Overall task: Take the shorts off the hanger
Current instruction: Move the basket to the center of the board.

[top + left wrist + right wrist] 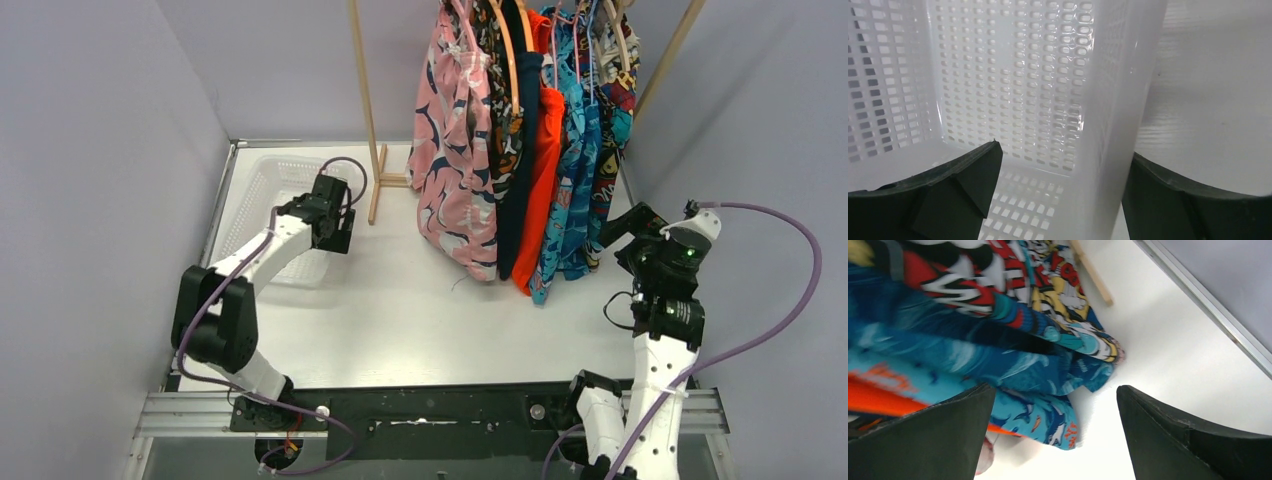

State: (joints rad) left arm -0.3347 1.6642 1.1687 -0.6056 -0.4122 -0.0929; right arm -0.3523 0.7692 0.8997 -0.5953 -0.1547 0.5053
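**Mia:** Where are the shorts (520, 150)?

**Tom:** Up at the back; they hang in a tight row on hangers (506, 55) on the wooden rack (366, 100); their low ends come down close to the white table (400, 320).

**Mia:** What colours do you see?

**Tom:** From the left there is a pink pair (455, 170); then a black pair (503, 130) with orange and white bits; then a navy pair (522, 190); then an orange-red pair (545, 170); then a blue pair (575, 200) with fish on it; the comic pair (615, 110) is last, at the right end.

**Mia:** What is the right gripper (622, 228) doing?

**Tom:** It is well above the table, just beside the right end of the row; its fingers are spread wide and nothing is between them; its own camera looks across and somewhat down at the blue pair and the comic pair; I cannot tell if a finger touches the cloth.

**Mia:** And the left gripper (338, 232)?

**Tom:** It is far from the shorts, over on the left; it hangs above the right wall of a white basket (262, 185) full of little holes; its fingers are wide apart too and it holds nothing; one finger is over the inside of the basket; the other is over the bare table.
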